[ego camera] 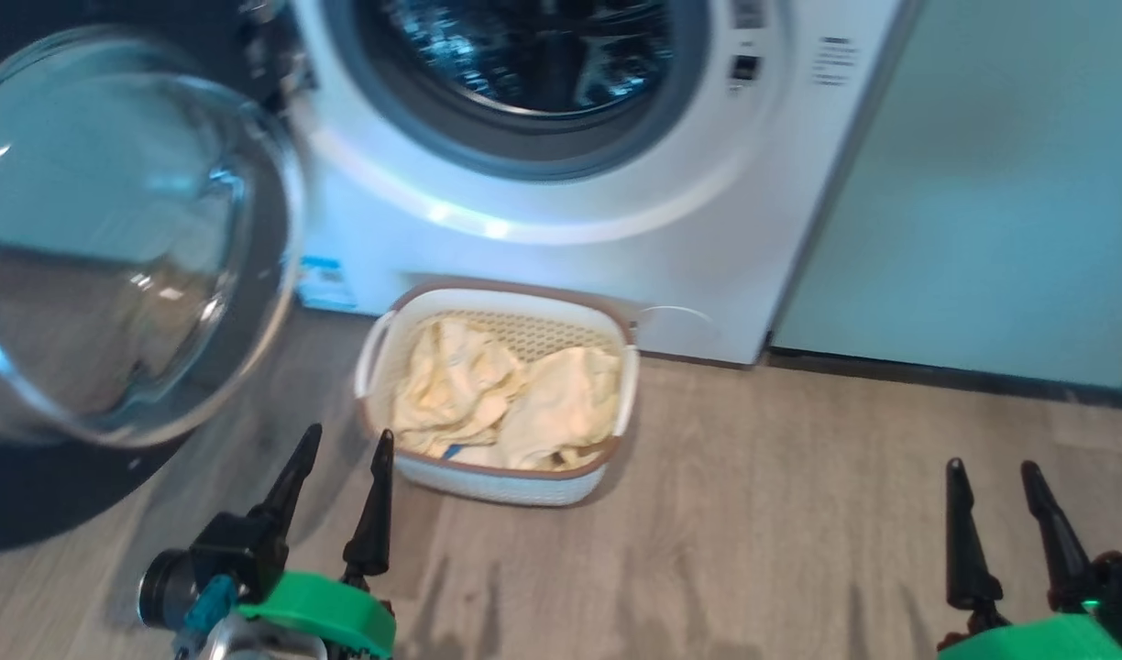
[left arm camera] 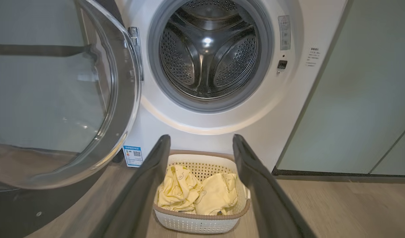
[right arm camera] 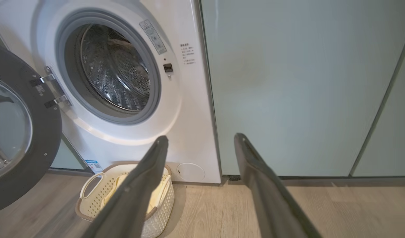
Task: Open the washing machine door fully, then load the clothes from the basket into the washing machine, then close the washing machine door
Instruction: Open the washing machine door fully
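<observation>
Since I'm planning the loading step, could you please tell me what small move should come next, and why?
Probably lower the left end effector onto the clothes: the washing machine door stands wide open, the clothes lie in the basket, and that open end effector hangs nearest them.

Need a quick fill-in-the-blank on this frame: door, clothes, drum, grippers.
1. The door stands ____.
2. The clothes lie in the ____.
3. The drum is ____.
4. The left gripper and the right gripper are both ____, holding nothing.
Missing words: open; basket; empty; open.
</observation>
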### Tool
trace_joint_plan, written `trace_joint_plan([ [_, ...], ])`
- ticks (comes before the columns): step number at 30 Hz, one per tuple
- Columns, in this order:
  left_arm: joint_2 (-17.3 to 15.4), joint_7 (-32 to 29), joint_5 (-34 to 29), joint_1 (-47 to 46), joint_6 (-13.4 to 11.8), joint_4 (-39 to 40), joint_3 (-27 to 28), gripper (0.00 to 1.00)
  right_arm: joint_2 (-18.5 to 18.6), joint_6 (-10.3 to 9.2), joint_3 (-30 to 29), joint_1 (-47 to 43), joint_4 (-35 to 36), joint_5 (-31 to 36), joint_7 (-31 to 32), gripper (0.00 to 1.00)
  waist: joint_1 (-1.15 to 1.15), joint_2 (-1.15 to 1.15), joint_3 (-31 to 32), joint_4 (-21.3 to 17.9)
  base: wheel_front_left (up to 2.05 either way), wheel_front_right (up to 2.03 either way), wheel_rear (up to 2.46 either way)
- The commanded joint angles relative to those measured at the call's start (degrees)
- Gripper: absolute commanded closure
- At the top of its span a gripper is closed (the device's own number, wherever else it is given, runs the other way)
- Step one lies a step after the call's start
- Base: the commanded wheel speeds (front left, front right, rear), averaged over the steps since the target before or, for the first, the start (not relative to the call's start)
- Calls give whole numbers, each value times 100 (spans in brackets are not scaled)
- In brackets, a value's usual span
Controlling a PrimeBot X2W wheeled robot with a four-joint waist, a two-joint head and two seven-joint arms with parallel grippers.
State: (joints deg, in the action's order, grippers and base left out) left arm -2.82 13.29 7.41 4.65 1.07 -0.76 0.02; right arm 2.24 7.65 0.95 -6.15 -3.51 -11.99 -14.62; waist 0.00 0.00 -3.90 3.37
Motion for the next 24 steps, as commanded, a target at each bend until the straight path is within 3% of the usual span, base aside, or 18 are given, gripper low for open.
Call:
trace_joint_plan([
  [1,-24,-27,13,-88,-51,170,199,0,65,-16,175,96,250,16,-38,0,0,0,94,-359,0,0,0],
  [10,-71,-185,47,-4,-183,108,246,0,65,-16,309,16,474,-29,-38,0,0,0,134,-857,0,0,0],
  [24,-130,-110,13,-30,-243,123,173,0,64,-16,222,19,472,-67,-38,0,0,0,84,-823,0,0,0],
])
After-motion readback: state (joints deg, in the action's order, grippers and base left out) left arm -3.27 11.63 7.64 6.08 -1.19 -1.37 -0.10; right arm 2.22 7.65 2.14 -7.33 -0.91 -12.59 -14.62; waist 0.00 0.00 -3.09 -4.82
